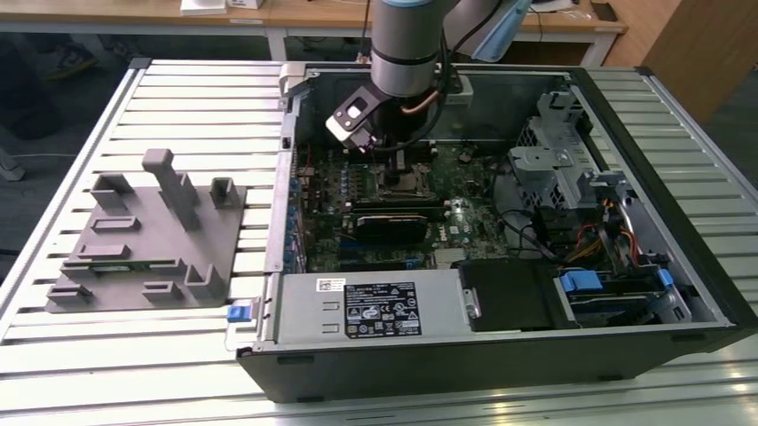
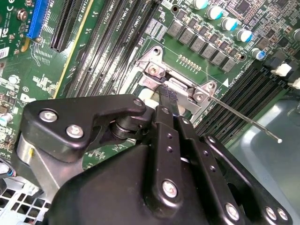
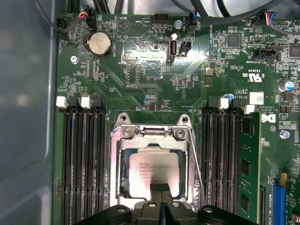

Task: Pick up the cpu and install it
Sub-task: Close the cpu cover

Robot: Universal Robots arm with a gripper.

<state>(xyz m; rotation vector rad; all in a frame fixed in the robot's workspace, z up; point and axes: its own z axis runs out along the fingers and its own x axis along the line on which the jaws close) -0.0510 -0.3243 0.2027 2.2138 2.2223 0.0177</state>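
**Cpu seated in the socket, gripper poised over its edge**

The cpu (image 3: 152, 171) is seen lying flat inside the metal socket frame (image 3: 118, 159) on the motherboard (image 3: 140, 70). The gripper (image 3: 159, 187) is held above the cpu's edge. In the first wrist view the fingers (image 3: 151, 208) are drawn together with only a thin seam between them, clenched on themselves. Their narrow tip is laid over the chip's rim, but whether contact is made cannot be told. Banks of memory slots (image 3: 82, 154) are ranged on both sides of the socket. In the exterior view the arm (image 1: 403, 44) is reached down into the far part of the open computer case (image 1: 474, 368). A grey tray (image 1: 130, 257) is seen on the slatted table (image 1: 177, 373) at the exterior view's left, well apart from the case.
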